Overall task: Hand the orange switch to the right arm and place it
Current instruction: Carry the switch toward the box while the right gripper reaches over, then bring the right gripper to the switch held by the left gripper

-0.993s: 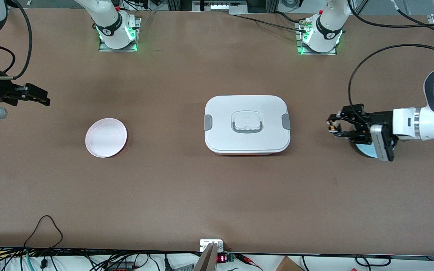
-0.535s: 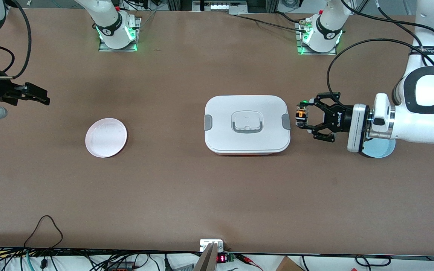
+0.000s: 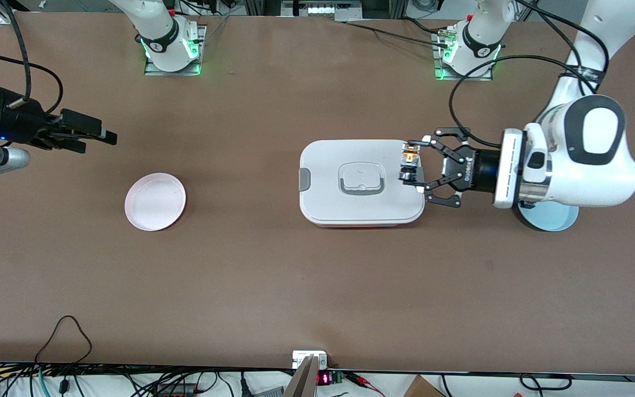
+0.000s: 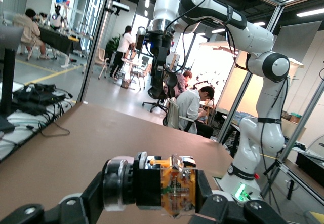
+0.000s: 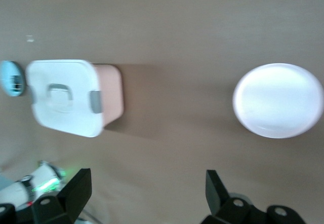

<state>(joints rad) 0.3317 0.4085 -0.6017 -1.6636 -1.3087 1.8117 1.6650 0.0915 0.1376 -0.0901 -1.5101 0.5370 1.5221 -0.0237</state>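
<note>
The orange switch (image 3: 410, 160) is a small part with a round cap and an orange body. My left gripper (image 3: 409, 167) is shut on it, up in the air over the end of the white lunch box (image 3: 328, 160) that faces the left arm. In the left wrist view the switch (image 4: 177, 186) lies crosswise between the black fingers (image 4: 76, 206). My right gripper (image 3: 100, 138) hangs open and empty over the table at the right arm's end, above and beside the pink plate (image 3: 155, 201). Its fingers (image 5: 81, 183) stand wide apart, and the right arm (image 4: 202, 11) shows at a distance in the left wrist view.
The closed lunch box (image 5: 66, 117) with grey clips stands mid-table. A light blue plate (image 3: 557, 218) lies under the left arm's wrist. The pink plate (image 5: 278, 101) holds nothing. Both arm bases stand along the table edge farthest from the front camera.
The left arm has carried the switch from over the blue plate to over the lunch box's end. The right gripper has shifted a little toward the table's middle.
</note>
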